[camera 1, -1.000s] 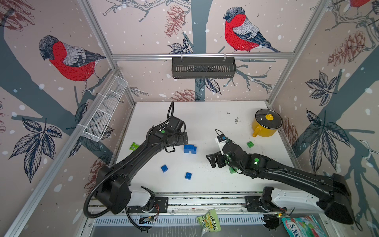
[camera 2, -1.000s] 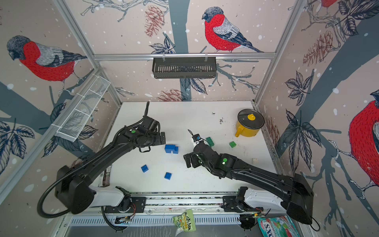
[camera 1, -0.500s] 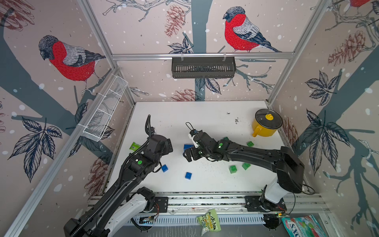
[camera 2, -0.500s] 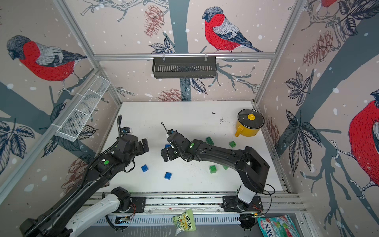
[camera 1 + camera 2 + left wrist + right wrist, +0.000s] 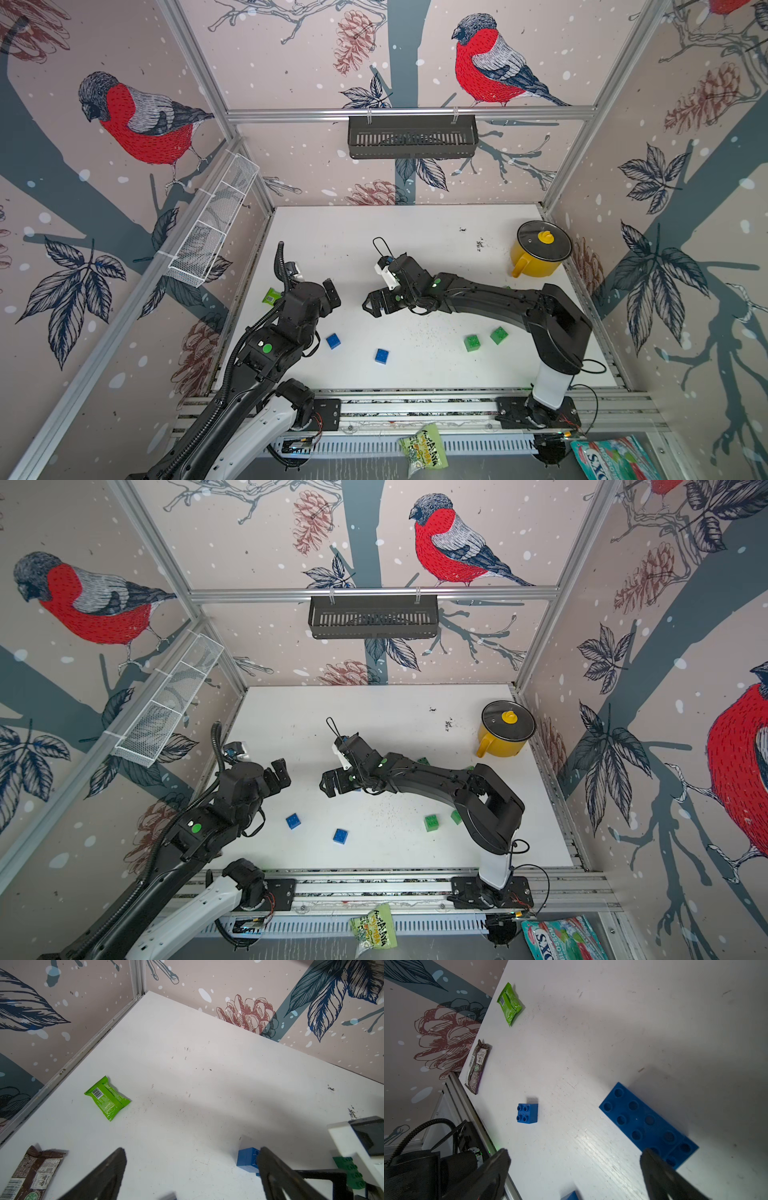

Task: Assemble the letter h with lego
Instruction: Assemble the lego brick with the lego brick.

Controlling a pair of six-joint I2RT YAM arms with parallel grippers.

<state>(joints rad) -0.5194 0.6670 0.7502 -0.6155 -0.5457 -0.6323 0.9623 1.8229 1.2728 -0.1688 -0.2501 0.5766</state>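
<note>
The lego lies scattered on the white table (image 5: 415, 232). Two small blue bricks (image 5: 333, 340) (image 5: 381, 356) sit near the front, and two green bricks (image 5: 472, 343) (image 5: 498, 335) lie to their right. In the right wrist view, joined blue oblong bricks (image 5: 643, 1124) lie beside the right fingertip, with a small blue brick (image 5: 527, 1113) apart. My right gripper (image 5: 372, 305) hangs open above that spot, empty. My left gripper (image 5: 330, 297) is open and empty, facing it from the left. A blue brick (image 5: 248, 1159) and a green oblong brick (image 5: 351, 1172) show in the left wrist view.
A flat light-green packet (image 5: 272, 296) and a brown wrapper (image 5: 477, 1066) lie by the left wall. A yellow lidded pot (image 5: 540, 253) stands at the back right. Another green brick (image 5: 424, 761) peeks out behind the right arm.
My left arm pulled back from the blue oblong bricks toward the front left. My right arm swung left over those bricks, uncovering the two green ones. Both grippers stayed open.
</note>
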